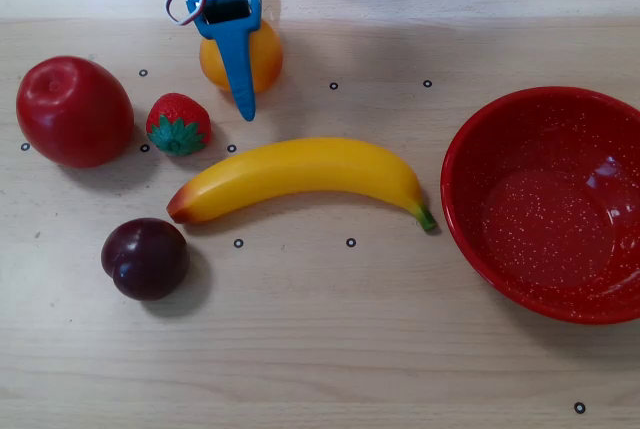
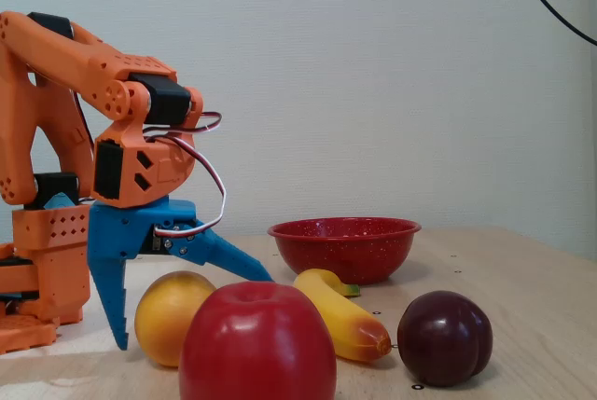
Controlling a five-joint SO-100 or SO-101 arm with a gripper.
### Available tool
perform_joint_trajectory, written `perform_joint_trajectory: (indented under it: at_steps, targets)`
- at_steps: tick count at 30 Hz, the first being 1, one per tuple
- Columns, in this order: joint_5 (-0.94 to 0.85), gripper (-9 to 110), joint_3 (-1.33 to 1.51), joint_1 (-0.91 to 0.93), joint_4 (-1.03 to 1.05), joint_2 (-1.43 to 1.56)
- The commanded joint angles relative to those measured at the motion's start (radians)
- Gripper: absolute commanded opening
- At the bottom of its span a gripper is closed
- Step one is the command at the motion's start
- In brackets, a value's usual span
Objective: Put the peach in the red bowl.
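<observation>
The peach (image 1: 268, 57) is a round yellow-orange fruit resting on the table near the back, just in front of the arm's base. It also shows in the fixed view (image 2: 168, 321), partly behind the red apple. My blue gripper (image 1: 238, 67) is open and straddles the peach. In the fixed view (image 2: 193, 311) one finger points down on the base side of the peach and the other reaches out over its top. The red bowl (image 1: 470, 149) stands empty at the right of the overhead view and at the back of the fixed view (image 2: 340, 249).
A banana (image 1: 300, 174) lies between the peach and the bowl. A strawberry (image 1: 178, 124) and a red apple (image 1: 72, 111) sit left of the peach. A dark plum (image 1: 145, 257) lies front left. The orange arm base (image 2: 42, 260) stands behind.
</observation>
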Motion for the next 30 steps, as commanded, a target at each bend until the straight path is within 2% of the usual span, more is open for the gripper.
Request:
perform_joint_trajectory:
  at_steps: [1, 30]
  targets:
    - [-0.012, 63, -0.012, 0.029, -0.021, 0.023]
    - [-0.015, 63, 0.051, 0.021, -0.11, 0.018]
